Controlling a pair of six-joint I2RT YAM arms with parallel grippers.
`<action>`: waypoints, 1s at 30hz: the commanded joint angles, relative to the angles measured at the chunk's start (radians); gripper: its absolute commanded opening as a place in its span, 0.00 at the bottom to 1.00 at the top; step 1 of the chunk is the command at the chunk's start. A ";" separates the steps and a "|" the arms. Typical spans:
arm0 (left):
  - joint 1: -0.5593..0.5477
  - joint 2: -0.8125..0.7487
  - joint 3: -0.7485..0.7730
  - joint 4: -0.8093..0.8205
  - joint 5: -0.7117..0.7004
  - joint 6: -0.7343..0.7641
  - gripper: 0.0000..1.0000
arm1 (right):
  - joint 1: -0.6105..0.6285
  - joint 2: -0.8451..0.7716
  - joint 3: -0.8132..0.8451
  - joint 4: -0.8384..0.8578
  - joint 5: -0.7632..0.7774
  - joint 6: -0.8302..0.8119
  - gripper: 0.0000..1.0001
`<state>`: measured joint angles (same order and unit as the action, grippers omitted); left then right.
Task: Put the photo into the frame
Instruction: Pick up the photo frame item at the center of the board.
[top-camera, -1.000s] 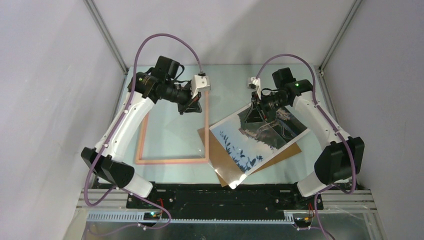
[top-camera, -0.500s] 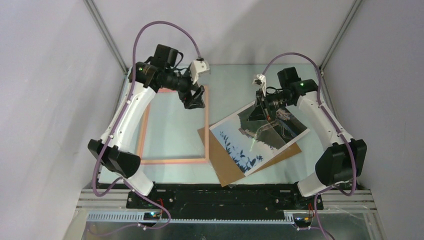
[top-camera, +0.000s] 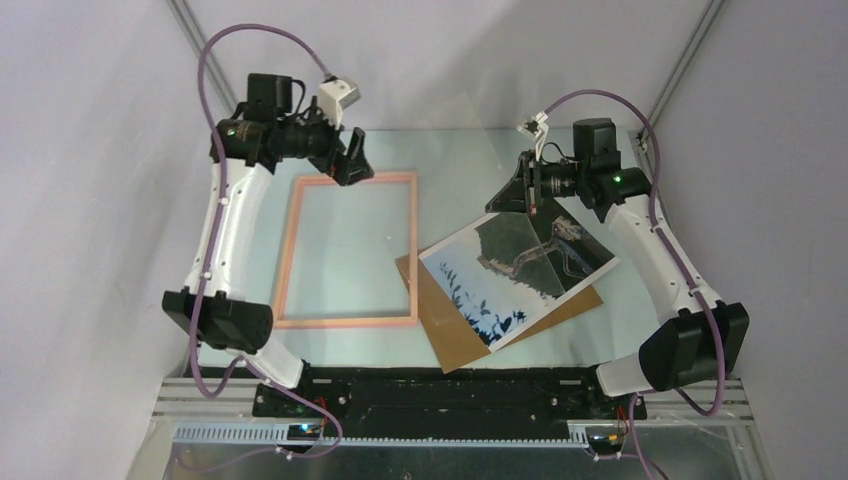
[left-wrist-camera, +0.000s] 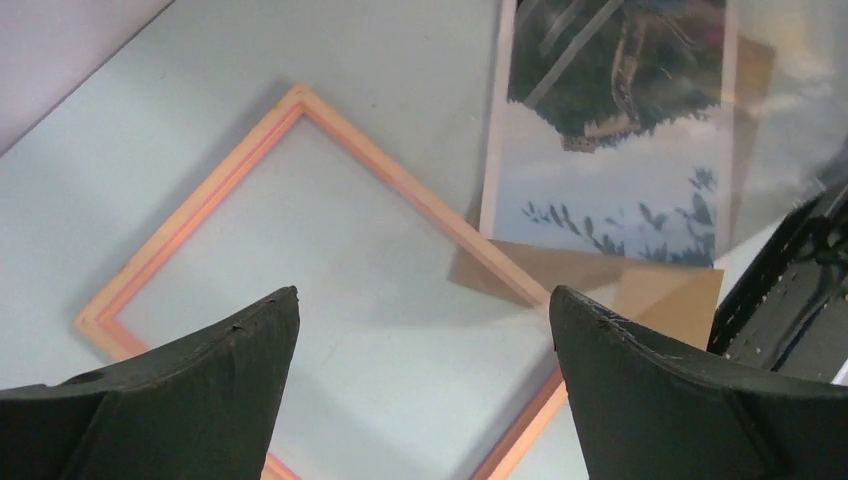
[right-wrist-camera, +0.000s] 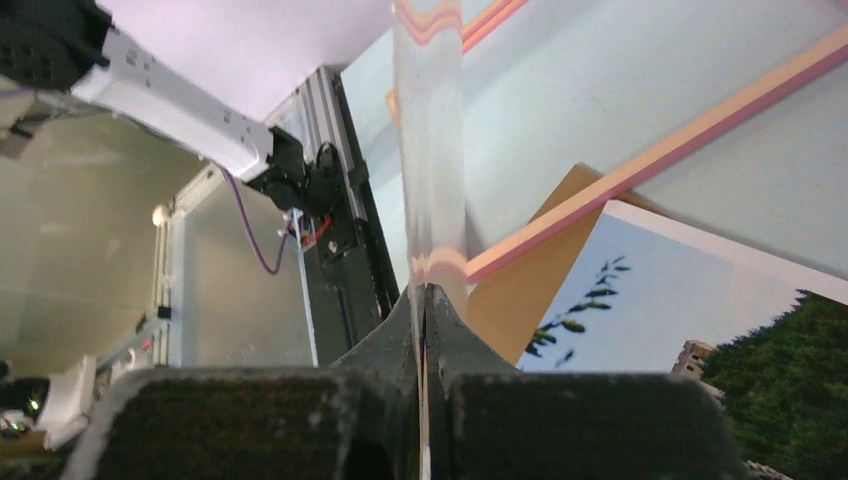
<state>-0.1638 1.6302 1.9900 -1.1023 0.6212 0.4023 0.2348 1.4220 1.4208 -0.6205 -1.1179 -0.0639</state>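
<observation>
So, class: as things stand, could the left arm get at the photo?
Probably yes. The left gripper is open and empty above the far edge of the frame, and the photo lies face up on the backing board. Only the clear pane clamped in the right gripper hangs over its far end.

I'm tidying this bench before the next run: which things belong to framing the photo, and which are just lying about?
Job: photo; frame; clear pane, clamped in the right jaws; brown backing board, under the photo.
Lying about: nothing.
</observation>
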 joint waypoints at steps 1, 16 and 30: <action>0.064 -0.122 -0.051 0.056 -0.068 -0.086 1.00 | -0.006 0.014 -0.001 0.203 0.043 0.264 0.00; 0.293 -0.171 -0.391 0.187 -0.365 -0.203 1.00 | -0.079 0.069 -0.124 0.687 -0.006 0.813 0.00; 0.332 0.116 -0.423 0.209 -0.537 -0.260 0.97 | -0.105 0.060 -0.208 0.852 -0.031 0.944 0.00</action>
<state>0.1604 1.7088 1.5650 -0.9207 0.1413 0.1707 0.1383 1.4994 1.2289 0.1291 -1.1164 0.8322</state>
